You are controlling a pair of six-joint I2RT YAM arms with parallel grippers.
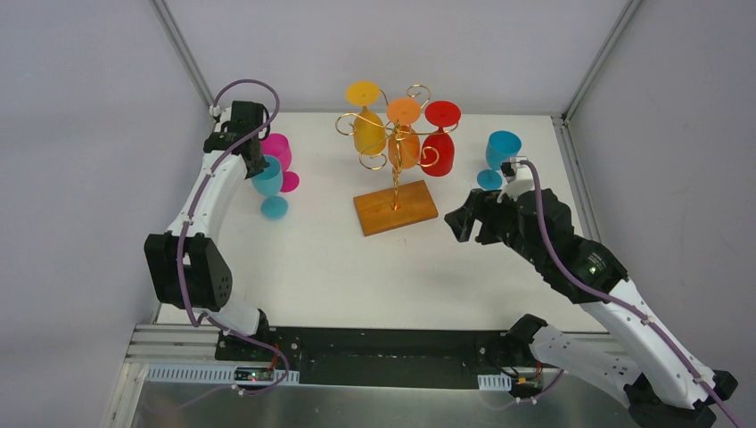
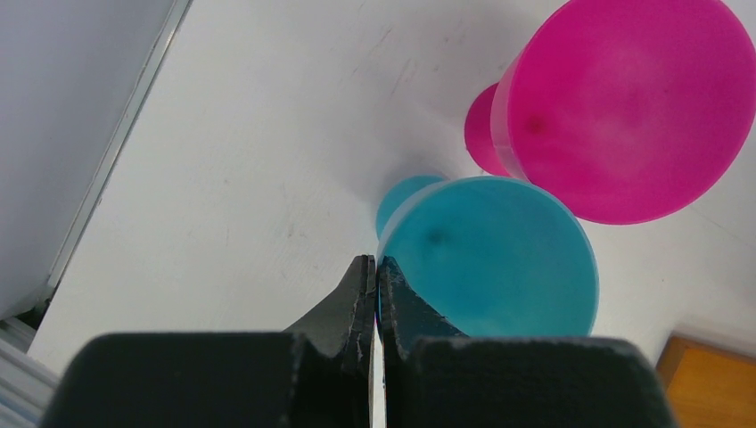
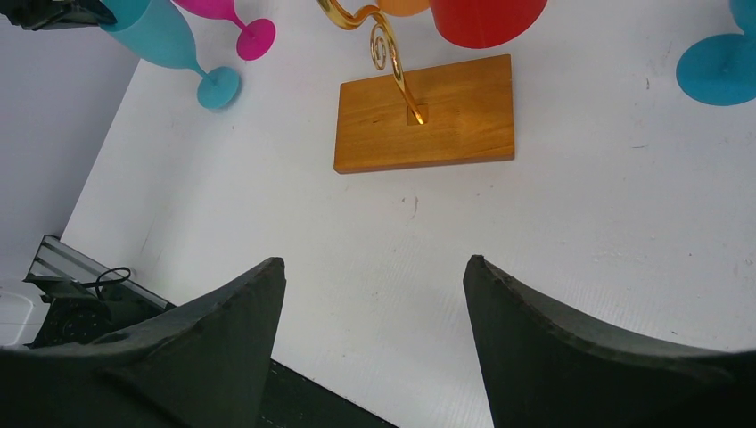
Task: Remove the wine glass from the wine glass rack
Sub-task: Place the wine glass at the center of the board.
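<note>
The left hand [image 2: 376, 269] is clenched on the cyan wine glass [image 2: 499, 259] by its rim, foot apparently on the tabletop [image 2: 250, 134]; letting go comes next. The right hand [image 3: 374, 263] is spread, empty.

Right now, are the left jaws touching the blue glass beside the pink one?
Touching. The left wrist view shows the jaws pinched shut on the rim of the blue glass.

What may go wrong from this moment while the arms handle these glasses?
1. The left gripper pinches only the thin rim of the teal glass, so the glass may slip or tip on release.
2. The pink glass stands close beside it and could be knocked over.
3. The red glass hangs close to the orange glass on the wine glass rack. The open right gripper might bump the neighbour or drag the rack.
</note>
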